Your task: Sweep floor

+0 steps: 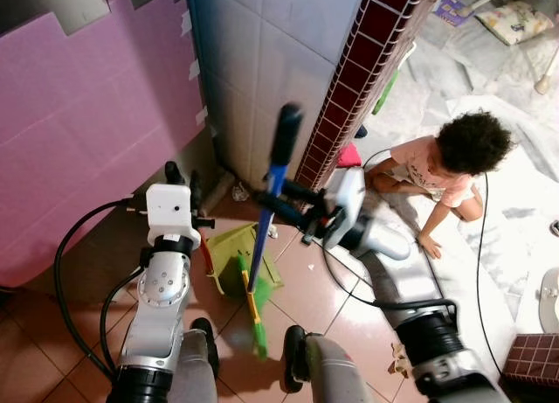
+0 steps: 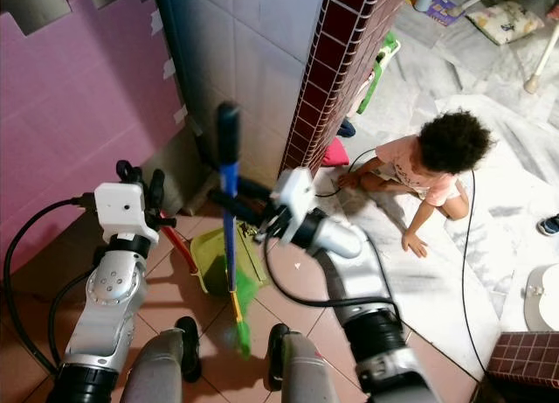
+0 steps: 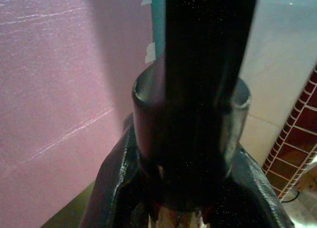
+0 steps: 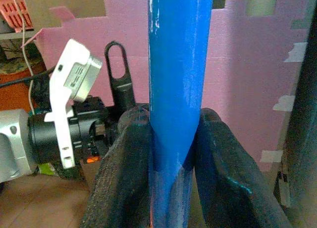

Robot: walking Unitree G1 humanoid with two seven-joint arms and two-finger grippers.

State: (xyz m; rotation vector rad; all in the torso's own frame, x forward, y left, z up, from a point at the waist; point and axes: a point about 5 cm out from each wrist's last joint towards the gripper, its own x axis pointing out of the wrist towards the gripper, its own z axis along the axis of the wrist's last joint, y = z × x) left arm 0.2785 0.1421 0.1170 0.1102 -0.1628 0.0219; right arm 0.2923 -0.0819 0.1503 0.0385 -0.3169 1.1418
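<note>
On the red-tiled floor by the pink foam wall: right pincer clamped on blue-handled broom; left pincer closed on red handle of green plastic dustpan. Sweeping into pan underway. Next: draw bristles toward pan, clear of the child.

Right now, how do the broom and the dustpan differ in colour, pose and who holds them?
The broom has a blue shaft and stands near upright; the dustpan is yellow-green with a red handle and lies low on the tiled floor. The right gripper clamps the broom; the left gripper holds the dustpan's handle. Both meet by the wall corner.
</note>
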